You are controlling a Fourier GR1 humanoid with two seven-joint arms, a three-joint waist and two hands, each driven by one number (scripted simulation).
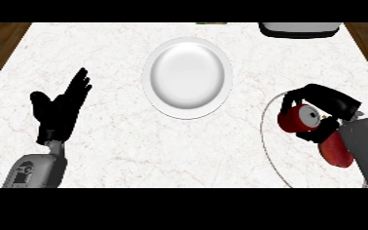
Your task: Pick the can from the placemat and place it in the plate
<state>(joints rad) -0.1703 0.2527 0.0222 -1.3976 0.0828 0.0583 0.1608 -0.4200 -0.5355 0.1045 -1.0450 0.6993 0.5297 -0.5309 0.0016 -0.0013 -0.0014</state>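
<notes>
At the table's right edge, over the placemat [267, 141]: one red can [298, 118], lying tilted, its pale end disc turned toward the viewer. The right robot hand [327, 105] has its black fingers curled over the can from above and behind, thumb below; the can is held, though whether it has left the placemat cannot be told. A second red patch shows lower at the right, partly hidden by the grey forearm; what it is cannot be made out.

White plate [188, 76]: round, nothing in it, at table centre, well apart to the can's left.

Left robot hand [61, 105]: open, fingers up, resting at the left, holding nothing.

Dark-and-white appliance [298, 28]: far right corner, cut off by the view.

Handling note, as judgement: lift clear of the placemat before travelling left, keep the can's tilt steady, bring it over the plate's middle rather than its rim, lower until it rests, then open the fingers.
</notes>
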